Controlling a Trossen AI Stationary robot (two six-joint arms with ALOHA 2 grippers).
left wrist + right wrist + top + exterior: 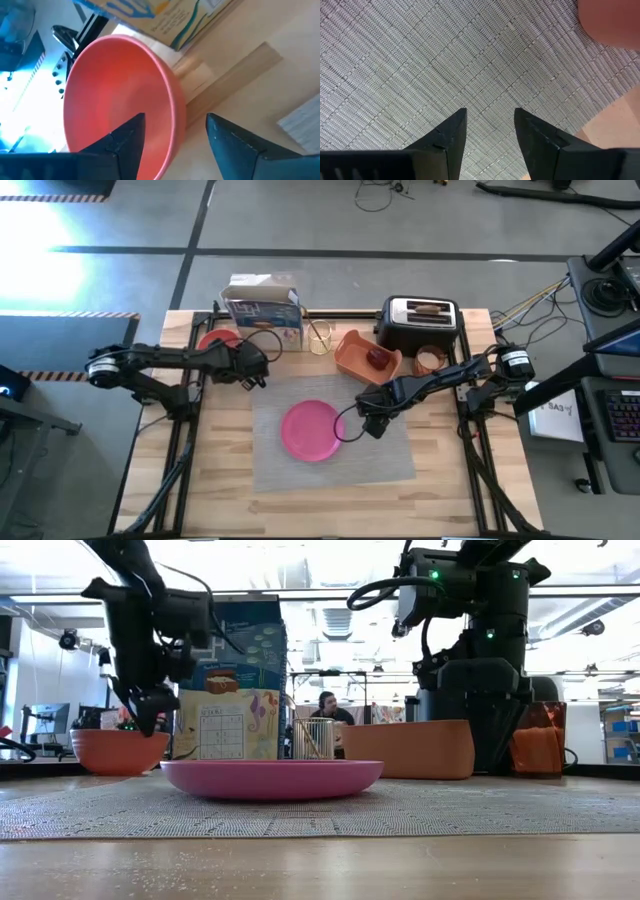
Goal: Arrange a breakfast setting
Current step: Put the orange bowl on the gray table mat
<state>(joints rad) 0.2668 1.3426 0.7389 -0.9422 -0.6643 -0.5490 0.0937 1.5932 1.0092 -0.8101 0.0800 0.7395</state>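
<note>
The round pink plate [312, 430] lies on the grey placemat [390, 450] at the table's middle. The orange bowl [218, 340] stands on the wood at the far left. My left gripper [176, 120] is open just above the bowl's near-right rim [175, 100], with one finger over the inside and one outside. My right gripper [490, 112] is open and empty over the placemat [420, 60], just right of the plate [615, 20]. The red apple [378, 358] lies in the orange tray. The toast [428, 307] sticks out of the toaster. The small orange cup [430, 360] stands in front of the toaster. I see a thin wooden utensil in the clear glass.
A cereal box [262, 310] stands at the far edge behind the bowl, with a clear glass [320, 338] to its right. The orange tray [365, 355] and the black-and-silver toaster [418, 322] stand at the far right. A person sits in the room beyond the table [327, 708].
</note>
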